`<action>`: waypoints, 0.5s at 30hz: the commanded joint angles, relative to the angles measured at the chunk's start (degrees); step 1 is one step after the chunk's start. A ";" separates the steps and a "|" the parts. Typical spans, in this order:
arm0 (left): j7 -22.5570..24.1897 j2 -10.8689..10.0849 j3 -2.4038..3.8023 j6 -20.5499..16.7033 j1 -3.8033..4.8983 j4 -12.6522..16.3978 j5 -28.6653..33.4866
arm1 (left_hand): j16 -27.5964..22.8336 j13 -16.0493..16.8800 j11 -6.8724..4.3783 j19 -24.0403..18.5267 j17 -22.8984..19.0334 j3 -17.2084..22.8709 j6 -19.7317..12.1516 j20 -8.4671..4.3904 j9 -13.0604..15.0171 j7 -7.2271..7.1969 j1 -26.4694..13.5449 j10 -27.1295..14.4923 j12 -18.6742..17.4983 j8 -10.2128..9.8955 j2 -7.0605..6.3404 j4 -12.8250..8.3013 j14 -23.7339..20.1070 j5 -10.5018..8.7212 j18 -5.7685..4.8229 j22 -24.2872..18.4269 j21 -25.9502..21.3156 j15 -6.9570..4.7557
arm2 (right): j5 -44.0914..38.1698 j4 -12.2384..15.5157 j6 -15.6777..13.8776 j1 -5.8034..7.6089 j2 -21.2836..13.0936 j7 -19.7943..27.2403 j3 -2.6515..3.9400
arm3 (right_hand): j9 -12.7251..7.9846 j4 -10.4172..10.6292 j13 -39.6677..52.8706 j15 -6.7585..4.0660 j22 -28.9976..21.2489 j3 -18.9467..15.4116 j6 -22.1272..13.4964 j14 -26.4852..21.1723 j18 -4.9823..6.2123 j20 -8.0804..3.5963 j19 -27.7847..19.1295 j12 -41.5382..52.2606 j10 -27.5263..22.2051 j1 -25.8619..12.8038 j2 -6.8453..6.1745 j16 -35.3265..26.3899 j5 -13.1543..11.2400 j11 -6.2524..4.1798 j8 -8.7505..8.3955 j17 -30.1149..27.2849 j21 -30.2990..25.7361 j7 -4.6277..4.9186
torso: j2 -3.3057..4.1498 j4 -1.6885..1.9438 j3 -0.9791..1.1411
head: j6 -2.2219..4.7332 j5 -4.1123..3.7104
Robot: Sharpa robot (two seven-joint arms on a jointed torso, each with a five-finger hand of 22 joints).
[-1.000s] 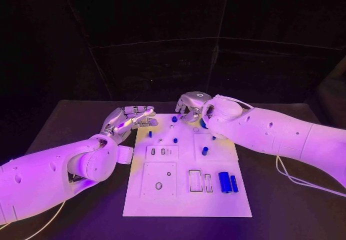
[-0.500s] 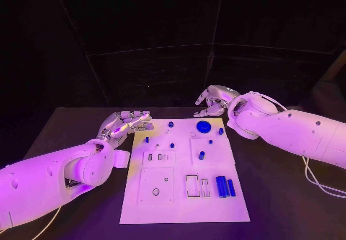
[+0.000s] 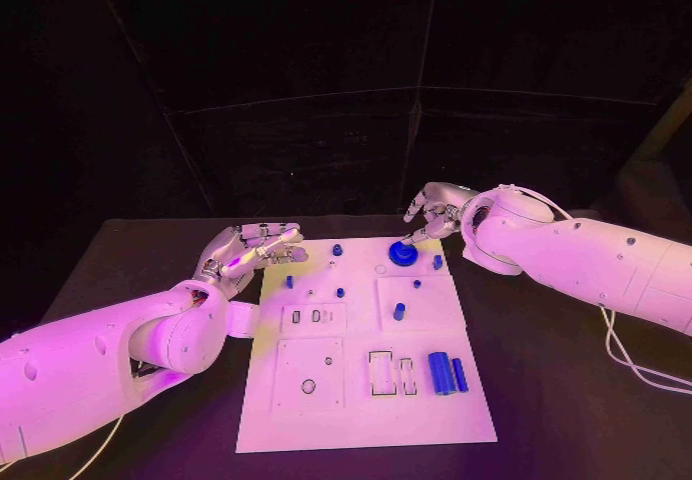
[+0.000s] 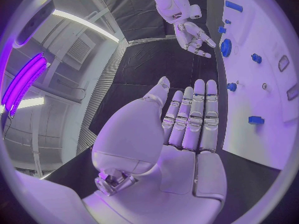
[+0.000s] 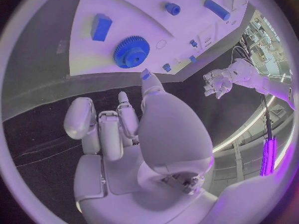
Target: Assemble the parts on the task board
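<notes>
**Right hand poised at the gear, left hand waiting**

The right hand's (image 3: 434,212) fingers (image 5: 145,80) hang loosely parted, empty, just beside the blue gear (image 3: 402,253) at the far end of the task board (image 3: 353,420), probably to seat it. The left hand (image 3: 254,247) hovers flat, fingers straight and together, holding nothing, beside the board's far left corner. Small blue pegs (image 3: 400,312) stand mid-board; two blue bars (image 3: 440,373) lie nearer. Whether the gear sits fully home is hard to tell.
</notes>
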 commanded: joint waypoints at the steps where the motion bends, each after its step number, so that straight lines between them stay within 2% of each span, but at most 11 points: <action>1: 0.51 0.13 0.04 0.92 0.07 -0.03 -0.30 | -0.35 -0.08 0.11 0.47 0.07 0.02 0.02 -0.11 -0.08 0.27 0.08 0.24 -0.25 -0.39 0.49 -0.40 0.42 0.00 0.76 -0.08 -0.24 0.09 | -1.33 -0.39 3.11 0.11 0.32 -0.58 0.05 | 0.06 -0.29 0.93 0.25 0.23 0.18 -0.36 3.98 -0.98 0.02 0.47 0.74 0.78 0.55 0.12 0.36 0.56 -0.06 0.48 4.94 0.27 0.03 | 0.02 -0.02 -0.01 | -0.10 0.03; 8: 0.50 0.19 0.04 0.88 0.07 0.00 -0.30 | -0.39 -0.07 0.08 0.49 0.08 0.07 0.05 -0.12 -0.07 0.23 0.12 0.28 -0.27 -0.40 0.52 -0.49 0.46 0.01 0.76 -0.10 -0.26 0.08 | -2.36 -0.13 4.65 -0.01 0.50 -0.32 0.01 | 0.28 -0.21 3.28 0.19 0.62 -0.19 0.57 4.00 -1.02 0.01 0.47 2.42 1.89 0.70 0.43 0.45 1.73 -0.19 1.77 5.20 0.52 -0.19 | -0.05 -0.03 -0.04 | -0.36 -0.01; 15: 0.50 0.09 0.04 0.82 0.07 -0.01 -0.30 | -0.39 -0.07 0.08 0.49 0.08 0.07 0.05 -0.12 -0.07 0.23 0.12 0.28 -0.27 -0.40 0.52 -0.49 0.46 0.01 0.76 -0.10 -0.26 0.08 | -2.83 1.51 3.92 -0.19 0.14 0.04 0.00 | 0.31 -0.10 3.82 0.12 0.79 -0.34 0.89 4.01 -1.05 -0.03 0.48 2.81 2.11 0.61 0.76 0.49 2.42 -0.28 2.25 5.32 0.63 -0.29 | -0.03 0.00 -0.06 | -0.41 0.07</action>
